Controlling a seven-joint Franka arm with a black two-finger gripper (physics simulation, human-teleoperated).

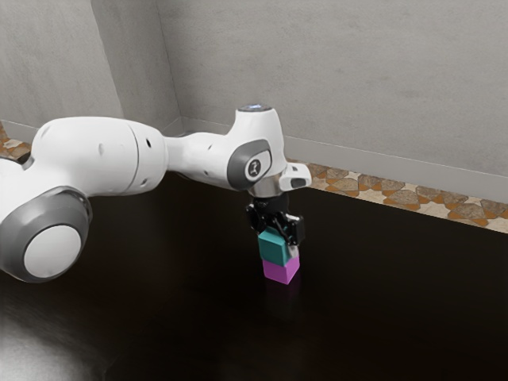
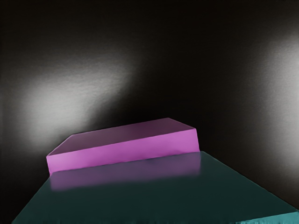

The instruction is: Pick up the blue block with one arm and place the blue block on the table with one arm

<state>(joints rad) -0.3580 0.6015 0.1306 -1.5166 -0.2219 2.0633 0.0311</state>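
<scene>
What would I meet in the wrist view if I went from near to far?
Blue block → pink block → the bit of table beyond them.

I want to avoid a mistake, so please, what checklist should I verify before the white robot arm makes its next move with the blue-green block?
1. Blue-green rectangular block found at the black jaws: ok.
2. Secure grip on it: cannot tell.
3. Blue-green block down on the dark glossy table: not ok, it is above the purple rectangular block.
4. Blue-green block squarely over the purple one: not ok, purple sticks out past it.
5. Purple block flat on the table: ok.
</scene>
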